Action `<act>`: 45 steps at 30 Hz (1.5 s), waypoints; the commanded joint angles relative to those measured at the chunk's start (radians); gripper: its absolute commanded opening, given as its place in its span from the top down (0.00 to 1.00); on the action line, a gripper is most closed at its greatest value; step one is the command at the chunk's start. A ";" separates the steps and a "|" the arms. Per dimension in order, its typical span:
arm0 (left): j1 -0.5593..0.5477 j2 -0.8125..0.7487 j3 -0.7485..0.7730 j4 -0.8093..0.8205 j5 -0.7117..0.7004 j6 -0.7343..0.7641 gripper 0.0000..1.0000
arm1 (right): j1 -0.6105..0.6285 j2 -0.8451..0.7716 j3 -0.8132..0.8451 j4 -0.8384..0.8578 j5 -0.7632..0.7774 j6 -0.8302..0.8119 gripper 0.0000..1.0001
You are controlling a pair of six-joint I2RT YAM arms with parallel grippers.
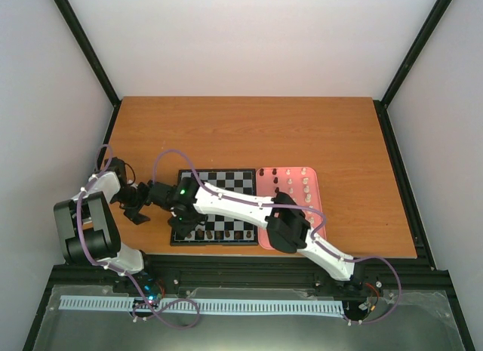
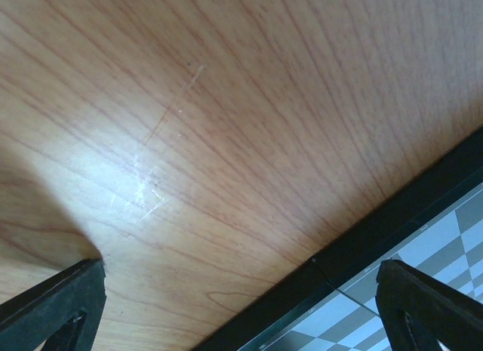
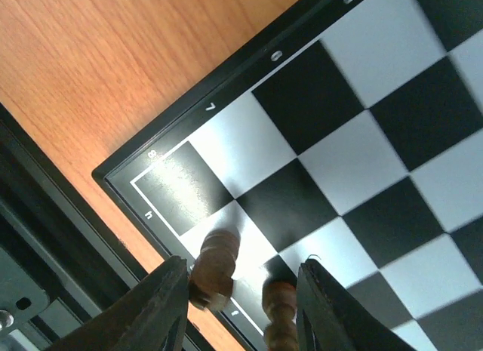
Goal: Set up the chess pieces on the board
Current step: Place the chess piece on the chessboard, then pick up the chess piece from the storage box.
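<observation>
The board (image 1: 226, 183) lies on the table (image 1: 249, 132), toward its near edge, with the pink tray (image 1: 318, 194) just beside its right edge. A row of dark pieces (image 1: 226, 235) stands along the board's near edge, and cream pieces (image 1: 290, 182) stand in the tray. The right gripper (image 3: 241, 279) hangs low over the board's near-left corner, marked h and 8. Its jaws are partly parted and clamp nothing. Between them stands 1 dark brown piece (image 3: 215, 266) in the edge row beside the corner square, close against one finger (image 3: 162, 309); contact cannot be told. A 2nd dark brown piece (image 3: 279, 317) stands just beside it, nearer the other finger. The left gripper (image 2: 240, 274) hovers over bare table just left of the board, with its jaws wide and nothing between them.
</observation>
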 commanded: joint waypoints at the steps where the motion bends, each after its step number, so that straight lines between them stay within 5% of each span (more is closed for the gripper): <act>1: 0.008 0.013 0.022 0.012 0.008 0.008 0.00 | -0.030 -0.116 0.029 -0.007 0.084 0.027 0.59; 8: 0.008 0.017 0.026 0.010 0.006 0.012 0.00 | -0.127 -0.219 -0.057 -0.032 0.179 0.040 0.57; 15: 0.008 0.021 0.041 -0.001 -0.003 0.022 0.00 | -0.357 -0.291 -0.234 -0.018 0.234 -0.004 0.39; 22: 0.008 0.047 0.049 0.003 0.005 0.031 0.00 | -0.538 -0.258 -0.278 0.021 0.245 -0.087 0.38; 34: 0.008 0.113 0.094 0.000 -0.011 0.041 0.00 | -0.627 -0.145 -0.280 0.061 0.177 -0.151 0.45; 45: 0.008 0.139 0.096 0.003 -0.018 0.045 0.00 | -0.651 -0.120 -0.303 0.075 0.130 -0.163 0.64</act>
